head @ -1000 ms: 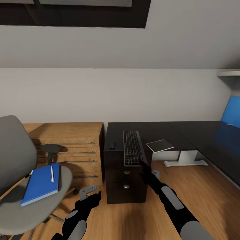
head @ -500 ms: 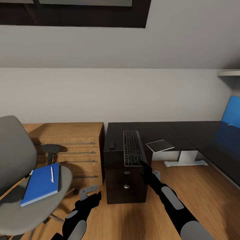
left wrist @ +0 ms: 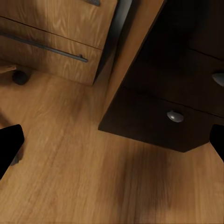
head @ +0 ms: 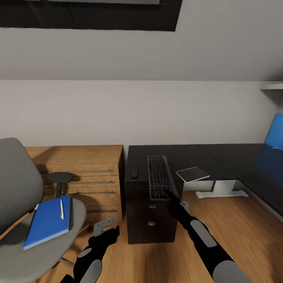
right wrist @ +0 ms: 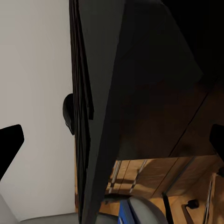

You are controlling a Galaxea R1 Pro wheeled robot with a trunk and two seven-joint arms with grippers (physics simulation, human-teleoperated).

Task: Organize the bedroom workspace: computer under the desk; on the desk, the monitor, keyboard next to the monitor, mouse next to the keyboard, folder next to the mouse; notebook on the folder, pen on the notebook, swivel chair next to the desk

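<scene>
A dark keyboard [head: 159, 181] lies on the black desk [head: 184, 154], with a small black mouse [head: 134, 173] to its left. My right gripper [head: 169, 195] sits at the keyboard's near end, open; from the right wrist the keyboard [right wrist: 84, 116] and mouse [right wrist: 69, 113] appear edge-on. My left gripper [head: 114, 232] hangs low over the floor, open and empty. The grey swivel chair [head: 15, 184] at the left carries a blue folder or notebook [head: 49, 220] with a white pen [head: 61, 208] on it. A blue monitor screen [head: 274, 135] shows at the far right.
A wooden dresser [head: 82, 173] stands between chair and desk. The desk's black drawer unit [left wrist: 175, 115] with round knobs faces me. A flat grey slab [head: 191, 173] sticks out from the desk's edge above a white desk foot [head: 220, 192]. Wooden floor [left wrist: 84, 177] spreads below.
The whole picture has shifted slightly, so the camera has moved; desk and keyboard sit a little right and lower. Both arms hold the same pose.
</scene>
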